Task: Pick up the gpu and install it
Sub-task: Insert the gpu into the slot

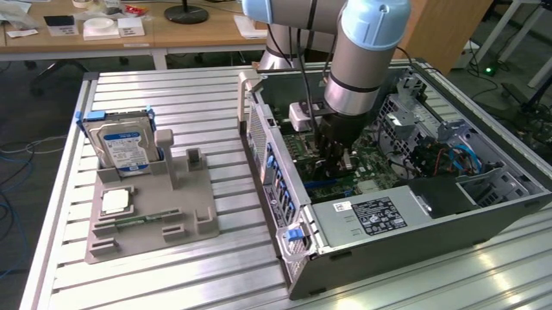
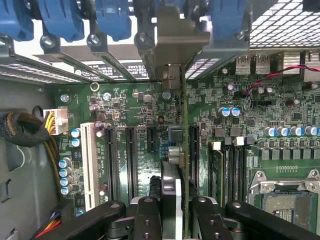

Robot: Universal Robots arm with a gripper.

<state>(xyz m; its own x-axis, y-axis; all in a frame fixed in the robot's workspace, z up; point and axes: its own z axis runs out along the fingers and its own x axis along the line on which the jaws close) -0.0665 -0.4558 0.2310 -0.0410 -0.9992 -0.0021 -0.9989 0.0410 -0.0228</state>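
Observation:
My gripper [image 1: 335,165] reaches down into the open computer case [image 1: 388,223], over the green motherboard [image 1: 371,171]. In the wrist view the gripper [image 2: 178,220] is shut on the gpu [image 2: 183,125], a thin card seen edge-on that runs away from the fingers [image 2: 146,217]. Its silvery bracket [image 2: 172,37] sits at the case's rear slot openings, among the blue clips [image 2: 112,17]. The card stands upright right beside a black expansion slot [image 2: 193,150]. I cannot tell whether it is seated in a slot.
A grey fixture [image 1: 159,213] on the slatted table holds a hard drive [image 1: 125,145], a processor chip [image 1: 115,201] and a green memory stick [image 1: 138,218]. Inside the case are a white slot [image 2: 90,165], a cable bundle [image 2: 25,130], the processor socket [image 2: 285,200] and the power supply [image 1: 375,216].

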